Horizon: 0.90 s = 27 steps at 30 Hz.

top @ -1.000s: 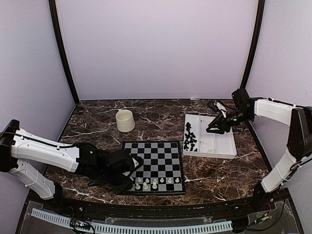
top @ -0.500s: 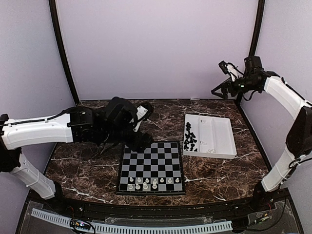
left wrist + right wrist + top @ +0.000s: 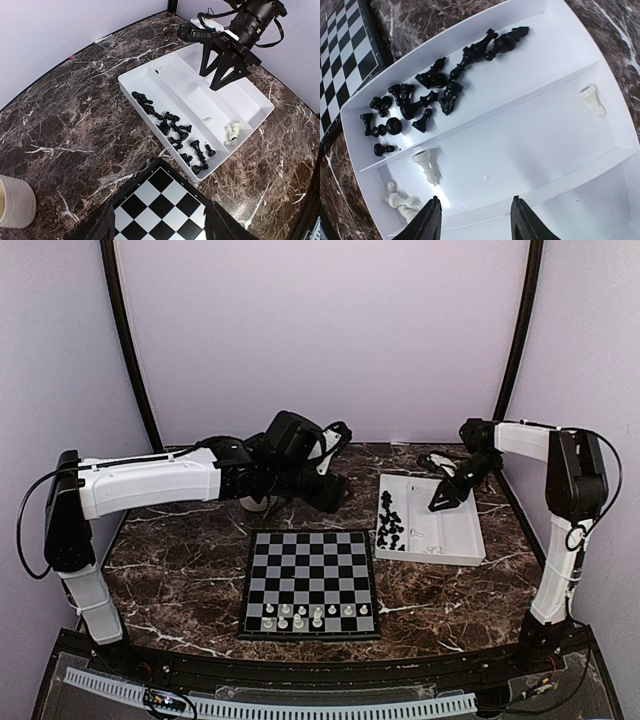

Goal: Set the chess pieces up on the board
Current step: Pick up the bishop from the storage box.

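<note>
The marble table point(image 3: 180, 570) carries the board point(image 3: 310, 560), low centre in the top view, with the white tray point(image 3: 455, 530) to its right. Both arms point at that tray, so the biggest risk, as I judge it, is a clash between them. The left gripper point(image 3: 160, 220), jaws spread with nothing between, looks past the board's corner toward the tray. The right gripper point(image 3: 475, 207), jaws likewise spread and empty, hangs over the tray close to a partition wall. A descent there could catch that wall or nudge the loose white pieces point(image 3: 426, 167), which seem to lie on their sides and may slip from the pads. Only the top view shows the standing white pieces point(image 3: 310, 615) in the board's bottom rows. Only the left wrist view shows the cup point(image 3: 15, 207) clearly, lower left. The right wrist view best shows the black pieces point(image 3: 427, 95) tangled in the tray's upper compartment
</note>
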{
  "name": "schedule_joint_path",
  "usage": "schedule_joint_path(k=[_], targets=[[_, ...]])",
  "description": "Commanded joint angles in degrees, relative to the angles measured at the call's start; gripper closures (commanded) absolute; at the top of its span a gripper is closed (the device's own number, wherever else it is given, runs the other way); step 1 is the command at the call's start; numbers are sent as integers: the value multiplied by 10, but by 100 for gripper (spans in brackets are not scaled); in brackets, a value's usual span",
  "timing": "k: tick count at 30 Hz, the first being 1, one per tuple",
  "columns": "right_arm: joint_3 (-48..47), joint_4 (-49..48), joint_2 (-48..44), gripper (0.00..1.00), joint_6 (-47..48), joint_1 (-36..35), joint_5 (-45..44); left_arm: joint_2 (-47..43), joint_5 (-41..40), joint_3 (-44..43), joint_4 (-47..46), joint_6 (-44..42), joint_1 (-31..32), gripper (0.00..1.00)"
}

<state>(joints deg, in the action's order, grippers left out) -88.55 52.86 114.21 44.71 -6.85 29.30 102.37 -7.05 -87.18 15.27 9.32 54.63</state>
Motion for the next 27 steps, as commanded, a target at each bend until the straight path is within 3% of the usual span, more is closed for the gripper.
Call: schedule_joint_path(k=[1, 27], targets=[[29, -3, -32, 52, 84, -32, -30, 16, 42, -36, -13, -16, -22, 36], [86, -102, 8, 58, 24, -128, -92, 18, 66, -20, -27, 8, -43, 36]])
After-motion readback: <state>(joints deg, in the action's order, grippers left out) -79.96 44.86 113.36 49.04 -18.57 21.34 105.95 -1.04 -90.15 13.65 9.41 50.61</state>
